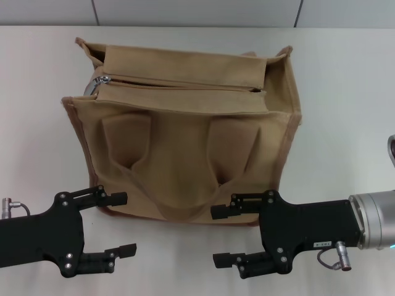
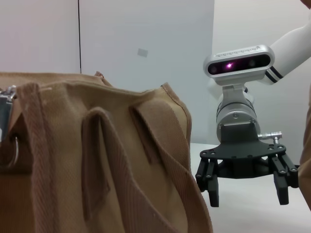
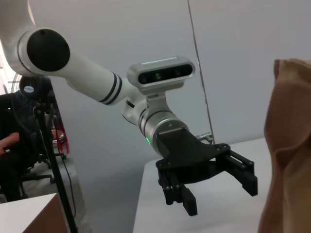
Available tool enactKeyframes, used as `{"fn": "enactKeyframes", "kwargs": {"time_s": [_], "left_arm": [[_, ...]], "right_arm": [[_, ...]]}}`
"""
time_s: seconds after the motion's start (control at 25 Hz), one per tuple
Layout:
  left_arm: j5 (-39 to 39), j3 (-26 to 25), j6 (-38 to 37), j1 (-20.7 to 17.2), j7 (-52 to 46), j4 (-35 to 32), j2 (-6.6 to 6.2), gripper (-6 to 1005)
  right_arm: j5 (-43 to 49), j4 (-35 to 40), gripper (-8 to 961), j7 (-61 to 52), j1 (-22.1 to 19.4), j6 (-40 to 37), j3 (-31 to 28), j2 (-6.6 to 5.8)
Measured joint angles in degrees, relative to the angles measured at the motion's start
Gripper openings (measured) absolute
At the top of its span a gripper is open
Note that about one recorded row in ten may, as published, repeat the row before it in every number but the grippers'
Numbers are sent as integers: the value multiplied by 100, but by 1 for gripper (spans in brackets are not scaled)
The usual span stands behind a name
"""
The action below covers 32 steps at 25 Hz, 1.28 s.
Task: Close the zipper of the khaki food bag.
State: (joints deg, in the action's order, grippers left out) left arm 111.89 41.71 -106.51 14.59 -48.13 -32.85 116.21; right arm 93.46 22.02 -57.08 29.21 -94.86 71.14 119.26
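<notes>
Both tools sit low at the near edge of the bench, short of the bag, neither touching it. Left tool (image 1: 121, 225) — black, fingers spread, nothing between them, near the bag's front-left bottom corner. Right tool (image 1: 223, 235) same: fingers spread, empty, just in front of the bag's front-right part, silver wrist behind it.

Khaki food bag (image 1: 185, 148) stands upright mid-bench, approx. centred between the arms. Boxy tan canvas w/ coarse weave, brown-trimmed edges, one looped fabric handle flopped down over the front face. Zipper (image 1: 179, 84) runs along the top, side to side; its shiny silver slider (image 1: 99, 82) and pull ring sit at the robot's-left end, also seen close up in the left wrist view (image 2: 6, 109). The track looks mostly drawn together from the head view, but I can't tell for sure.

Handling, my guess: bag is light and soft, so it'll slide or buckle when the slider is pulled — one tool should pin the canvas by the zip end while the other pinches the small metal tab. Tab is smooth and thin, likely slippery; canvas grips well.
</notes>
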Motion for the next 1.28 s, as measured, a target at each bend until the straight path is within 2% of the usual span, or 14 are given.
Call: {"fn": "enactKeyframes", "kwargs": {"time_s": [0.48,0.8,0.84,0.88,0.92,0.96,1.0,1.12,1.16,1.28], "left_arm": [[-11,-30,15,-75,260,15,110,797],[-70,-389,-110,-202,456,20,177,793],[-173,-911,-240,-258,658,93,202,793],[-173,-911,-240,-258,658,93,202,792],[-309,-1315,-348,-288,805,227,212,792],[-581,-2128,-603,-347,1032,618,202,791],[-581,-2128,-603,-347,1032,618,202,791],[-1177,-2729,-779,-479,1235,1066,188,790],[-1598,-2796,-542,-500,1458,1284,234,789],[-1672,-2775,-212,-406,1624,1473,248,788]], "right_arm": [[-9,-10,736,60,-49,43,-27,9],[-39,-38,735,72,-56,49,-30,19],[-45,-39,735,75,-56,49,-30,22],[-49,-39,735,77,-57,48,-31,24],[-49,-39,735,77,-57,48,-31,24],[-51,-39,735,83,-56,59,-35,31],[-51,-39,735,83,-56,59,-35,31],[-83,-54,735,88,-52,168,-36,43],[-159,-84,735,91,-37,245,-9,49],[-224,-117,735,118,-17,270,18,52]]}}
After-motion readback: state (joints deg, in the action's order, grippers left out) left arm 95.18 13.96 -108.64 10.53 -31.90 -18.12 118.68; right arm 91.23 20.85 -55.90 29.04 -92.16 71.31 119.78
